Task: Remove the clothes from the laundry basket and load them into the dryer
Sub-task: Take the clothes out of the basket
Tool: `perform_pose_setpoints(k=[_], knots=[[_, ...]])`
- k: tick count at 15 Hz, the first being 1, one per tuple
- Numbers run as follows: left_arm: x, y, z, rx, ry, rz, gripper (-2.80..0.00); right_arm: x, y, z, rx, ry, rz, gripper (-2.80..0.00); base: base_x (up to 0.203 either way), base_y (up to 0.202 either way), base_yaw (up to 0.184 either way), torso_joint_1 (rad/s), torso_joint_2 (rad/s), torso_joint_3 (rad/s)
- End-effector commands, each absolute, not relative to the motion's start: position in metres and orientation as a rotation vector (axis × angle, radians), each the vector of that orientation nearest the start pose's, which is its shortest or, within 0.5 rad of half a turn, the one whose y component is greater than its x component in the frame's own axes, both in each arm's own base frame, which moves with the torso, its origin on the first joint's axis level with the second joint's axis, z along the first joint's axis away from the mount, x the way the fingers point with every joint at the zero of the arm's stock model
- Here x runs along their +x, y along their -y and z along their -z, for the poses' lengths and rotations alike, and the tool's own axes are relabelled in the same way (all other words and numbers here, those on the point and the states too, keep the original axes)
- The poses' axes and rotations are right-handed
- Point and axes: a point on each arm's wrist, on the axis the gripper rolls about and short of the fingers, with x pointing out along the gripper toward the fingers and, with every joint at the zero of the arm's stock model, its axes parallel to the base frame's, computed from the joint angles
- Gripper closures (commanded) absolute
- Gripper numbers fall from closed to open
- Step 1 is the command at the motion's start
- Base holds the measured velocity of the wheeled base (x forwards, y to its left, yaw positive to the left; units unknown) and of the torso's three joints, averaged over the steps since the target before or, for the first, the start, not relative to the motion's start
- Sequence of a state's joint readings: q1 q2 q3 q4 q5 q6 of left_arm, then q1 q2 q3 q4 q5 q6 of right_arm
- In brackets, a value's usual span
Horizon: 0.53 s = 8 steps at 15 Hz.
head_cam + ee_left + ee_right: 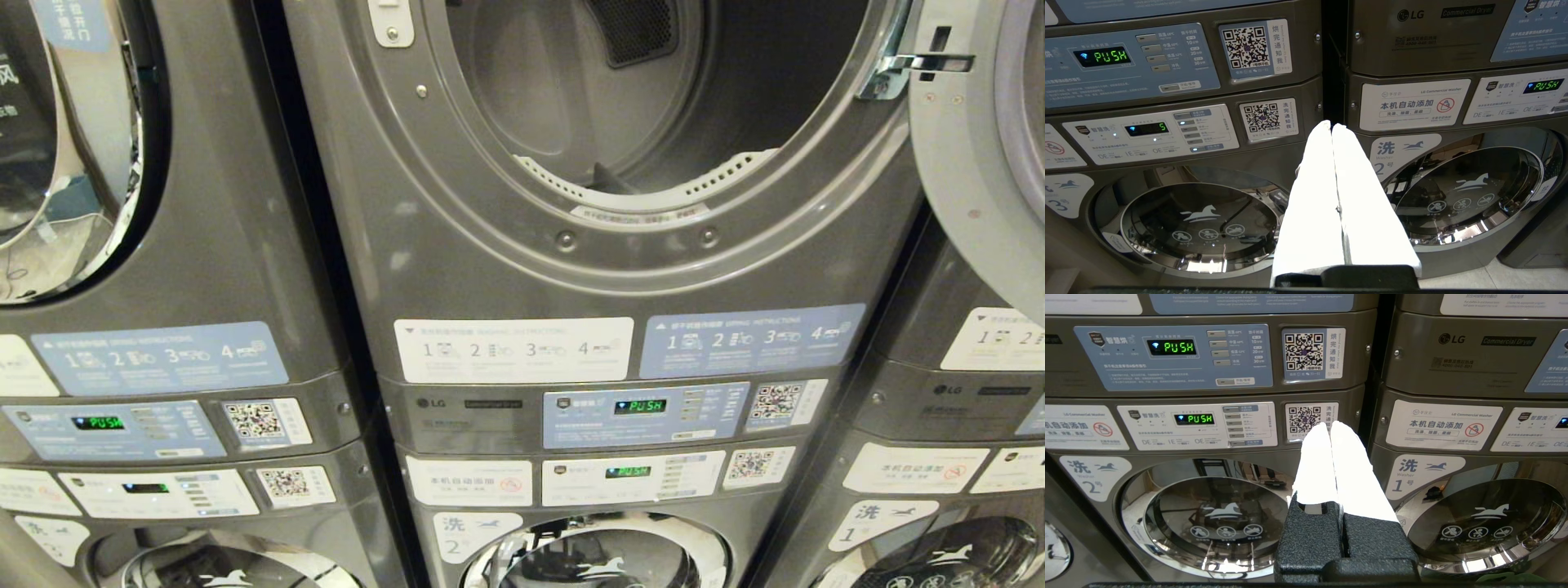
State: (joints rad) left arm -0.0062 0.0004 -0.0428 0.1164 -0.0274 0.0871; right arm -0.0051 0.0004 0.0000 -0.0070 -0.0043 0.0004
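The dryer [441, 237] fills the middle of the head view. Its round door [971, 139] is swung open to the right, and the grey drum [555, 90] behind the opening shows no clothes. The laundry basket and the clothes are out of view. Neither arm shows in the head view. My left gripper [1331, 124] is shut, its white fingers [1310, 196] pressed together and empty, level with the gap between two lower washers. My right gripper [1329, 424] is also shut and empty, pointing at the washer panels below the dryer.
A same-looking dryer [73, 147] stands to the left with its door closed, and another stack [939, 408] stands to the right. Below are the glass-doored washers labelled 2 [1216, 510] and 1 [1486, 518]. A dark green sliver [1506, 578] shows low beside washer 1.
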Motion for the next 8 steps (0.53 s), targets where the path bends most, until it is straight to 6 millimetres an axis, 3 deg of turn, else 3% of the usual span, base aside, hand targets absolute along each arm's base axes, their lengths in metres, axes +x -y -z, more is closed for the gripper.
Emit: perform_pose_setpoints(k=[1,8], knots=[[-0.0265,0.0005,-0.0754,0.087,-0.072,0.037,0.00,-0.0228,0.0000,-0.0763,0.000,0.008,0.009,0.00,0.000,0.000,0.000,-0.041,0.11,0.051],[-0.0265,0.0005,-0.0754,0.085,-0.072,0.037,0.00,-0.0228,0.0000,-0.0763,-0.002,0.008,0.010,0.00,0.000,0.000,0.000,-0.055,0.12,0.061]])
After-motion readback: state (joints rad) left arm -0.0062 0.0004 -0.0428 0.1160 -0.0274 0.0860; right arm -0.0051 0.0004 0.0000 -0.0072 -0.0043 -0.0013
